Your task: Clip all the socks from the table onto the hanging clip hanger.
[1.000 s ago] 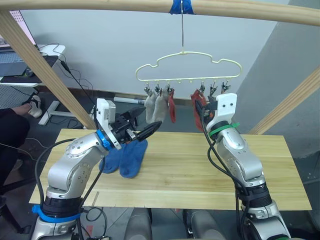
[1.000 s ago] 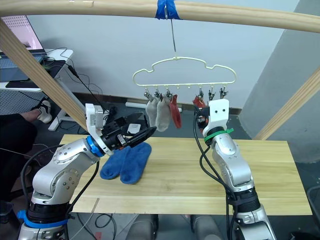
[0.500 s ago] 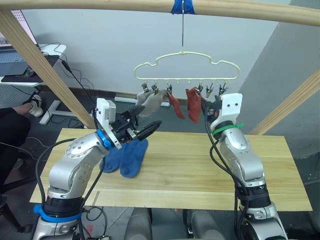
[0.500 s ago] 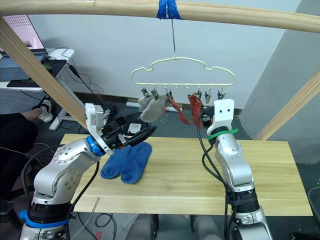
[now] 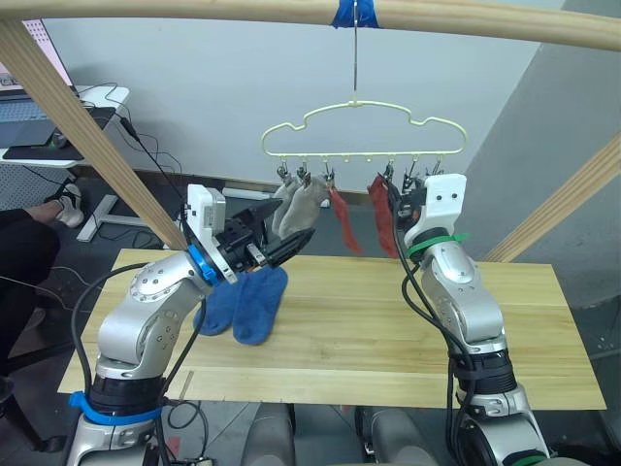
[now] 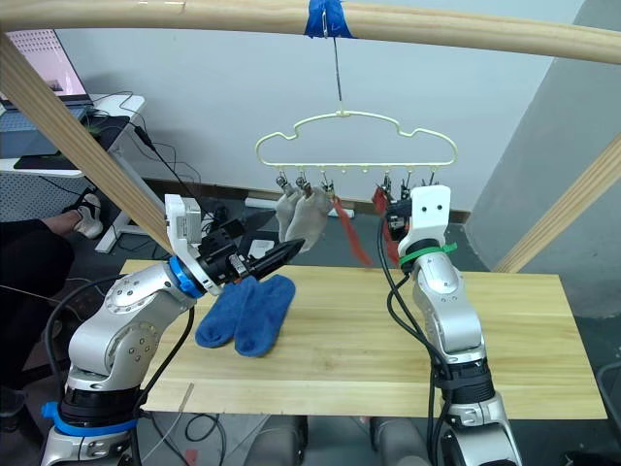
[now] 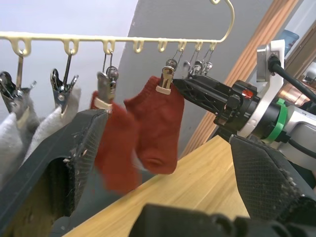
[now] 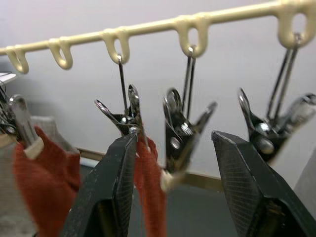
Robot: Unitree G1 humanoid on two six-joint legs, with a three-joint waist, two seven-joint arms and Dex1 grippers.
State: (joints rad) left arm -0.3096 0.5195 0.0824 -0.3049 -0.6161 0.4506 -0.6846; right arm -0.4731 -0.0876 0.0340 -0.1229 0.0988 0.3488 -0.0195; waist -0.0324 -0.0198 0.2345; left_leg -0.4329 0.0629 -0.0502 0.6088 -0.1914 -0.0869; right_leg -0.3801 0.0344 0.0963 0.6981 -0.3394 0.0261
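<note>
Clip hanger (image 5: pixel 364 126) hanging from pole w/ two grey socks (image 5: pixel 296 207) and two red socks (image 5: pixel 382 214) clipped on. Blue socks (image 5: pixel 243 301) lying near table (image 5: pixel 388 340) left edge. Left gripper (image 5: pixel 281 238) and right gripper (image 8: pixel 173 163) both hovering w/ fingers apart.

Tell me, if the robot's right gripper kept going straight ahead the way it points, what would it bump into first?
Probably an empty metal clip on the clip hanger. In the right wrist view the right gripper is open, and that clip hangs between its fingers, beside a rust-red sock. Depth is hard to judge.
</note>
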